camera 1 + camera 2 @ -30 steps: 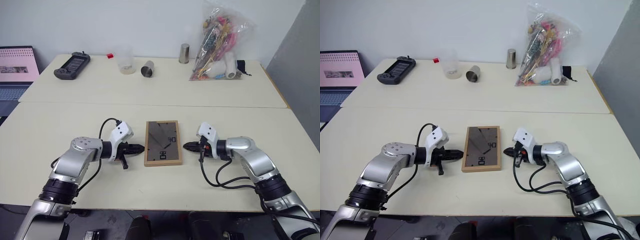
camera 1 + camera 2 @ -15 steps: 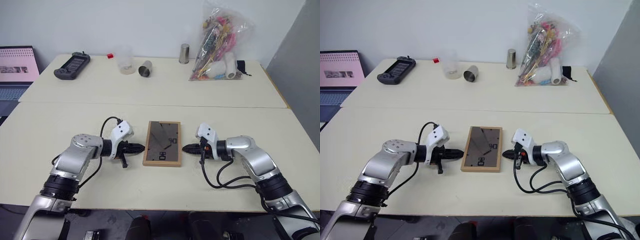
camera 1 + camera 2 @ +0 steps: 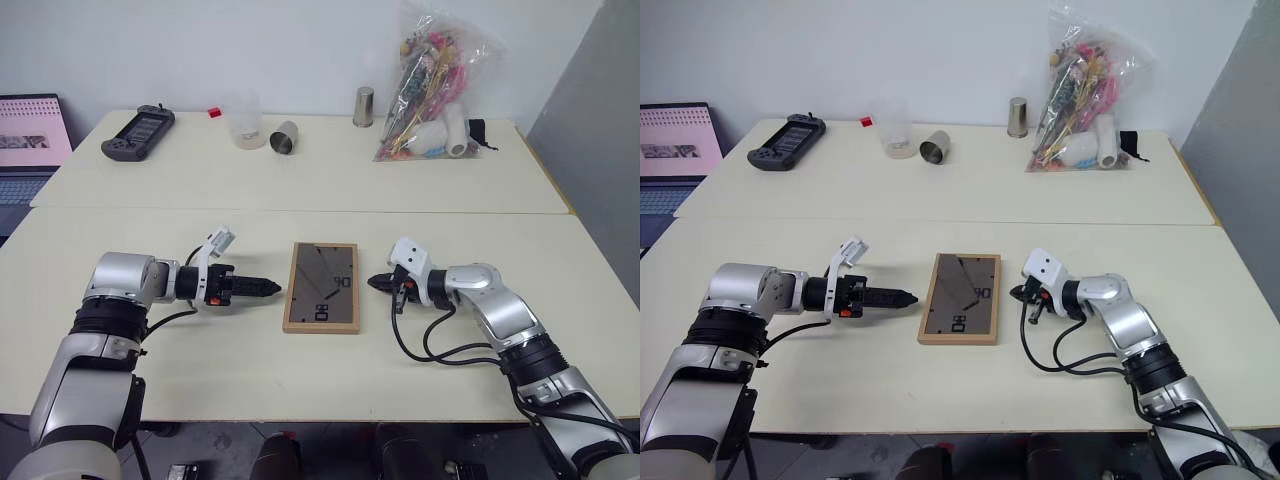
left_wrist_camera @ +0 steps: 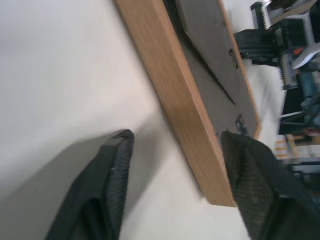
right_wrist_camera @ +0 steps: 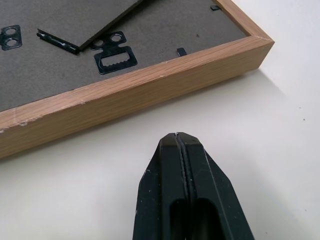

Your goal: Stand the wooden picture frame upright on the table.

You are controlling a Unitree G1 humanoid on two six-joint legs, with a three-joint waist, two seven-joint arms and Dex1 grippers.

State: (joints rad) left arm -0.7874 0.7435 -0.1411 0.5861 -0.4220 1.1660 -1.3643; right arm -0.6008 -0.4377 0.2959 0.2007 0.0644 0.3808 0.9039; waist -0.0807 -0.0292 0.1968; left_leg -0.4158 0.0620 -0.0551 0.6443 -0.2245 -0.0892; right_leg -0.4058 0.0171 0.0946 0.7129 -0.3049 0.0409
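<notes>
The wooden picture frame (image 3: 322,287) lies flat on the table (image 3: 300,360) with its dark back panel and black stand facing up. My left gripper (image 3: 272,288) points at the frame's left edge from just beside it. Its fingers (image 4: 112,170) stand open in the left wrist view, with the light-wood edge (image 4: 185,107) running past the gap, and nothing is held. My right gripper (image 3: 376,284) is shut and empty. Its tip (image 5: 178,137) sits a short gap from the frame's right edge (image 5: 125,92).
On the far table are a black game controller (image 3: 137,132), a clear cup (image 3: 247,122), a metal cup on its side (image 3: 285,138), a metal cylinder (image 3: 363,106) and a bag of colourful items (image 3: 432,85). A laptop (image 3: 30,140) stands at far left.
My left gripper has rolled and opened, and that arm has drawn a little to the left. The right gripper has edged away from the frame, still shut. The frame still lies flat.
</notes>
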